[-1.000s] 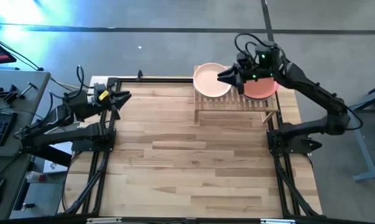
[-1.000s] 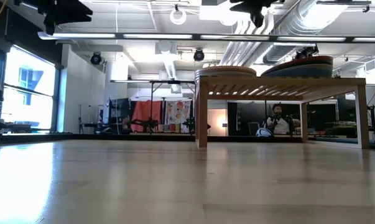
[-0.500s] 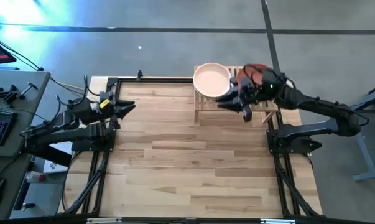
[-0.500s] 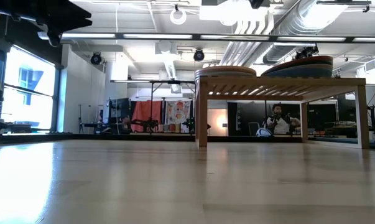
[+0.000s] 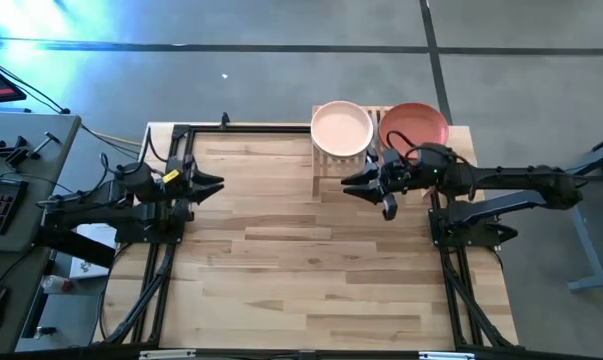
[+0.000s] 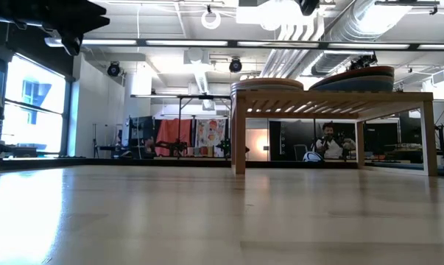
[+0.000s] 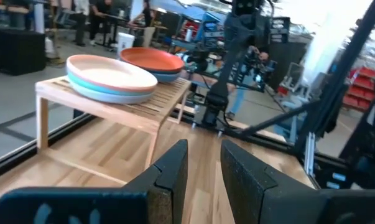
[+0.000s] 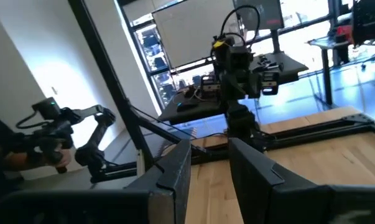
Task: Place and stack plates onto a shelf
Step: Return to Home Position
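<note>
Both arms point inward, left end effector (image 5: 209, 183) and right end effector (image 5: 353, 185) with fingers (image 7: 171, 168) slightly apart.

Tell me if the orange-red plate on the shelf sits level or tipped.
Tipped: in the low view the orange-red plate slopes across the shelf; the peach plate lies flat.

Table (image 5: 281, 270) middle and near edge: bare wood, wide open passage. Shelf (image 6: 332, 98) stood at far edge toward right corner and blocked that strip. Gap under slats was open between legs. Peach stack (image 5: 341, 128) and red stack (image 5: 413, 125) filled shelf top side by side; red stack sat tilted. Right gripper (image 5: 347, 185) hung above shelf's near edge. Left gripper (image 5: 219, 183) was by left edge, well apart from shelf.
</note>
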Robot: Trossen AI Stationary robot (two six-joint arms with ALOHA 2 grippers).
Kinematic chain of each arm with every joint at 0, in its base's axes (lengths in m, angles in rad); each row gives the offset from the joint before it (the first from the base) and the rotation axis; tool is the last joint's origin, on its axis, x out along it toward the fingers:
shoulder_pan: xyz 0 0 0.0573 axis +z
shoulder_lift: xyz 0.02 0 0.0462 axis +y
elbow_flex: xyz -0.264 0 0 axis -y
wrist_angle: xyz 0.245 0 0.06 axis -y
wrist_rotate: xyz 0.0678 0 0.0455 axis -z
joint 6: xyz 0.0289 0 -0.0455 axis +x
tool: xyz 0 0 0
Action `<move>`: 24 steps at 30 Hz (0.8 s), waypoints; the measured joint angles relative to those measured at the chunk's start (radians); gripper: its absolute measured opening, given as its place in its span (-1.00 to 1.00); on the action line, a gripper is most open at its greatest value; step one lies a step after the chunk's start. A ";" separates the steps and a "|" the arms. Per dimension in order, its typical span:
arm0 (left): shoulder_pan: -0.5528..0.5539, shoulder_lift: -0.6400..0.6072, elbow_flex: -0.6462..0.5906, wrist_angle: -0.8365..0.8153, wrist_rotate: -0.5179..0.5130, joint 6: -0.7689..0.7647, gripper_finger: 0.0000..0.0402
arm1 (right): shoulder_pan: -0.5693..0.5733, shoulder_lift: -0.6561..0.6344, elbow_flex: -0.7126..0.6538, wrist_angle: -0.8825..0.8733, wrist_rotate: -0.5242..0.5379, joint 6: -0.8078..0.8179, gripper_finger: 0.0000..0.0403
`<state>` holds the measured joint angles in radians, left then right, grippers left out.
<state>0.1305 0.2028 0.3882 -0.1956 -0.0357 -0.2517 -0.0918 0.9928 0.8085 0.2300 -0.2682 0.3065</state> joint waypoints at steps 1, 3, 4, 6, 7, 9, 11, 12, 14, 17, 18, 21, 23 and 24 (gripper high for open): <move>-0.010 0.000 0.000 0.000 0.000 0.016 -0.59 | 0.013 0.000 -0.003 0.004 0.019 -0.009 -0.53; -0.029 0.000 0.000 -0.003 0.000 0.036 -0.59 | 0.035 0.000 -0.006 0.007 0.055 -0.017 -0.53; -0.038 0.002 0.000 -0.003 0.000 0.041 -0.59 | 0.046 0.000 -0.006 0.007 0.068 -0.016 -0.53; -0.056 0.012 0.000 -0.010 -0.007 0.046 -0.59 | 0.068 0.000 -0.006 0.011 0.092 -0.016 -0.53; -0.064 0.015 0.000 -0.018 -0.015 0.046 -0.59 | 0.080 0.000 -0.006 0.015 0.105 -0.016 -0.53; -0.084 0.031 0.000 -0.015 -0.029 0.047 -0.59 | 0.106 0.000 -0.006 0.025 0.126 -0.016 -0.53; -0.107 0.054 0.000 -0.014 -0.030 0.050 -0.59 | 0.134 0.001 -0.006 0.040 0.156 -0.016 -0.53; -0.119 0.064 0.000 -0.009 -0.030 0.057 -0.59 | 0.145 0.002 -0.006 0.044 0.166 -0.017 -0.53; -0.139 0.088 0.000 0.012 -0.034 0.081 -0.59 | 0.164 0.003 -0.006 0.049 0.185 -0.019 -0.53; -0.169 0.124 0.001 0.011 -0.074 0.117 -0.59 | 0.180 0.003 -0.006 0.056 0.205 -0.019 -0.53; -0.177 0.131 0.001 0.013 -0.081 0.125 -0.59 | 0.183 0.003 -0.006 0.056 0.209 -0.019 -0.53; -0.199 0.142 0.001 0.013 -0.081 0.135 -0.59 | 0.187 0.003 -0.006 0.070 0.209 -0.017 -0.53; -0.213 0.141 0.001 0.003 -0.081 0.146 -0.59 | 0.187 0.003 -0.006 0.068 0.209 -0.006 -0.53; -0.219 0.141 -0.001 0.003 -0.082 0.150 -0.59 | 0.187 0.003 -0.006 0.068 0.209 0.005 -0.53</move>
<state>-0.0884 0.3439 0.3872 -0.1930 -0.1177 -0.1020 0.0948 0.9958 0.8021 0.2977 -0.0597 0.3120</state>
